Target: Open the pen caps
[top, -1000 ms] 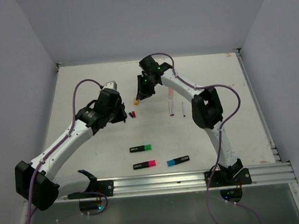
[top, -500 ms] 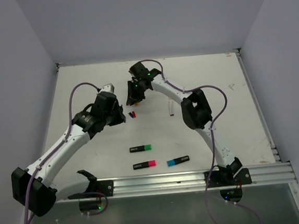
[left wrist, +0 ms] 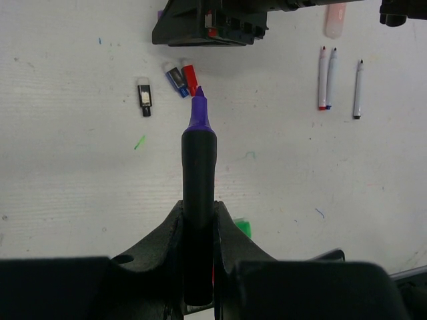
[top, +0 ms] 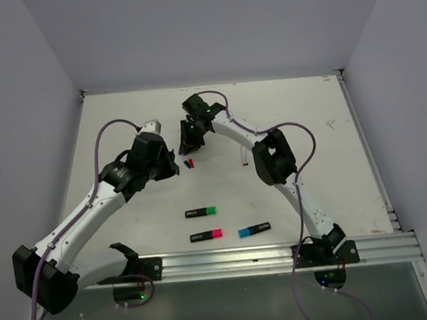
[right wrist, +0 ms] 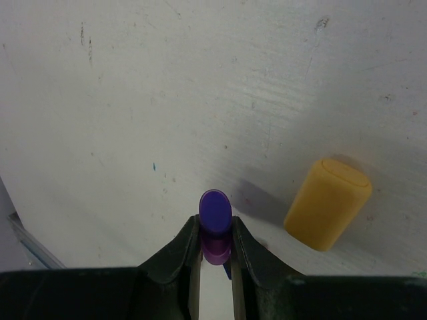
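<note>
The left gripper (left wrist: 198,227) was clamped on the uncapped purple highlighter (left wrist: 198,167), the right gripper (right wrist: 215,243) on its purple cap (right wrist: 215,213). The green highlighter (top: 201,212), pink highlighter (top: 206,236) and blue highlighter (top: 254,230) lay capped, judged outstanding.

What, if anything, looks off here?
Nothing damaged. The left gripper holds the uncapped purple highlighter; the right gripper holds a purple cap, with an orange cap loose nearby. Only oddity: stray ink on the table, e.g. a green mark.

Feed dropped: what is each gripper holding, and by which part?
Left gripper grips the uncapped purple highlighter by its black barrel; right gripper pinches the purple cap by its sides.
</note>
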Motion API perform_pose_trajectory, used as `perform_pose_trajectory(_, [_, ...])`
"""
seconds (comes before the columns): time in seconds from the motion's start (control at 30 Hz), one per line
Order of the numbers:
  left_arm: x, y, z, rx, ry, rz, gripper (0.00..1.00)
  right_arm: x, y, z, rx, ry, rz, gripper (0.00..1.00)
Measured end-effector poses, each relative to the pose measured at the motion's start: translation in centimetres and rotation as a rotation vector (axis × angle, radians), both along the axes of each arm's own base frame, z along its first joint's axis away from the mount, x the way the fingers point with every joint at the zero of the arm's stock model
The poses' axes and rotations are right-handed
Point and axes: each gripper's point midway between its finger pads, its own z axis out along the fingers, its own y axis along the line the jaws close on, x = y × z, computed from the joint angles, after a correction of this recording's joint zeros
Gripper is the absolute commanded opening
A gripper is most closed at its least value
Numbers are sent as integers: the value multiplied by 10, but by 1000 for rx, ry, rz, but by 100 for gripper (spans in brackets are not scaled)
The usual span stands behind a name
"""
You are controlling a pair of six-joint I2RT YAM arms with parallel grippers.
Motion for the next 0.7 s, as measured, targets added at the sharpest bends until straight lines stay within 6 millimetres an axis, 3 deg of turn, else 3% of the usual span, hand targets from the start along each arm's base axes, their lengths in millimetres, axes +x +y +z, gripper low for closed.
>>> perform_pose_trajectory(0.37, [-2, 0, 0, -5, 4, -5, 0, 11, 5, -7, -3, -19, -17, 36])
perform_pose_trajectory(0.4, [-2, 0, 0, -6, 5, -6, 0, 14, 6, -5, 0, -29, -18, 42])
perform_pose_trajectory(0.7, [-2, -1, 0, -14, 8, -10, 0, 17, 5, -2, 5, -41, -18, 47])
